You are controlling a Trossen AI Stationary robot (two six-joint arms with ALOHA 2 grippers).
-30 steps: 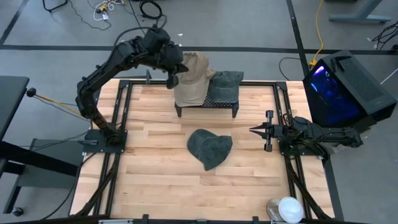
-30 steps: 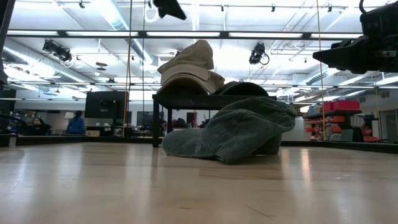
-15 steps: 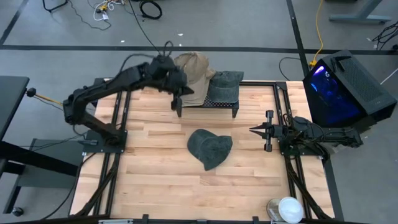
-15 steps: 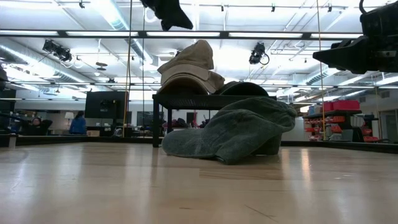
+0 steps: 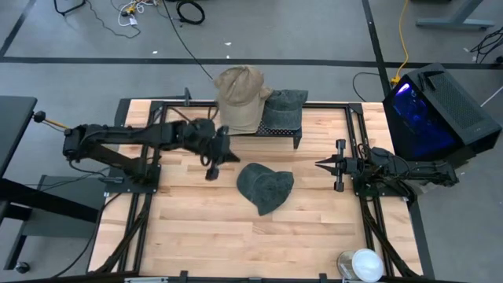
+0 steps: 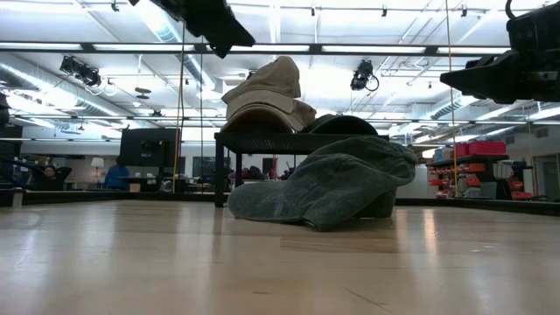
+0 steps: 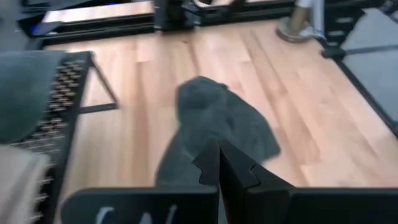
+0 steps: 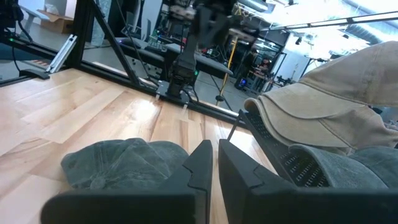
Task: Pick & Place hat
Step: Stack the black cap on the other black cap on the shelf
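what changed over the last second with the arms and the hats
The left gripper, shut and empty, swung from above the tan caps on the black wire rack, out and down beside the grey hat lying on the wooden table. Nothing was gripped or released. All the hats and the right gripper stayed put.

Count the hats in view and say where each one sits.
4. Two stacked tan hats and a grey hat rest on the black rack; another grey hat lies on the table. More may be hidden beneath.

left arm (image 5: 134, 137): matte black, jointed links | right arm (image 5: 393, 169): matte black, pointed dark fingers
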